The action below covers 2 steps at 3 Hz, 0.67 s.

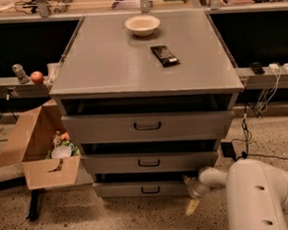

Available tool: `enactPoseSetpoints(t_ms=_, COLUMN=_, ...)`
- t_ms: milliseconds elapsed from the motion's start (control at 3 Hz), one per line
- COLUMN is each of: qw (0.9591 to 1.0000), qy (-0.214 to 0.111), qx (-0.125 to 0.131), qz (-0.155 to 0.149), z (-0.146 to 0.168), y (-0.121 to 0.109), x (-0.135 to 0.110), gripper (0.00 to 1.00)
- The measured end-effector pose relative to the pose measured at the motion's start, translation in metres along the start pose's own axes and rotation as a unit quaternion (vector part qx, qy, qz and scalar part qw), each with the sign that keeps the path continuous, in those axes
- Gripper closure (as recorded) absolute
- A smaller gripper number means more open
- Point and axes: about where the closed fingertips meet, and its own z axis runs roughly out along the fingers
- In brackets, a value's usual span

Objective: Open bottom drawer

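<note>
1. The dark rectangular snack wrapper (pixel 164 55) lies flat on the grey metal table (pixel 106 70) in the upper middle of the frame. Its print is too small to read.
2. Just above and left of the wrapper stands a shallow round cream-white bowl (pixel 142 24), smooth and glossy.
3. The table's matte top overhangs three grey metal drawer fronts, stacked and stepping narrower toward the floor. A dark gap shows above each front.
4. The bottom drawer (pixel 124 190), the narrowest and shortest grey panel, sits low in the frame's centre, just above the floor. A small dark loop handle (pixel 150 189) marks its middle.
5. The robot's smooth white rounded arm (pixel 261 195) fills the lower right corner.
6. The claw (pixel 192 198) sits at the right end of the bottom drawer's front, right of the handle, with a pale yellowish tip pointing down toward the floor. It is wide open.
7. At left centre, an open brown cardboard box (pixel 38 159) holds mixed items.
8. A small round red apple (pixel 37 77) rests on a ledge at the left edge.
9. The floor (pixel 117 223) is speckled beige.
</note>
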Motion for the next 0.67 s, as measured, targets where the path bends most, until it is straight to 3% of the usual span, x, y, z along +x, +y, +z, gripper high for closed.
enactPoseSetpoints(t_ms=667, qw=0.9999, qy=0.003, qx=-0.005, qz=-0.009, z=0.0078, y=-0.0003, x=-0.0023, gripper=0.45)
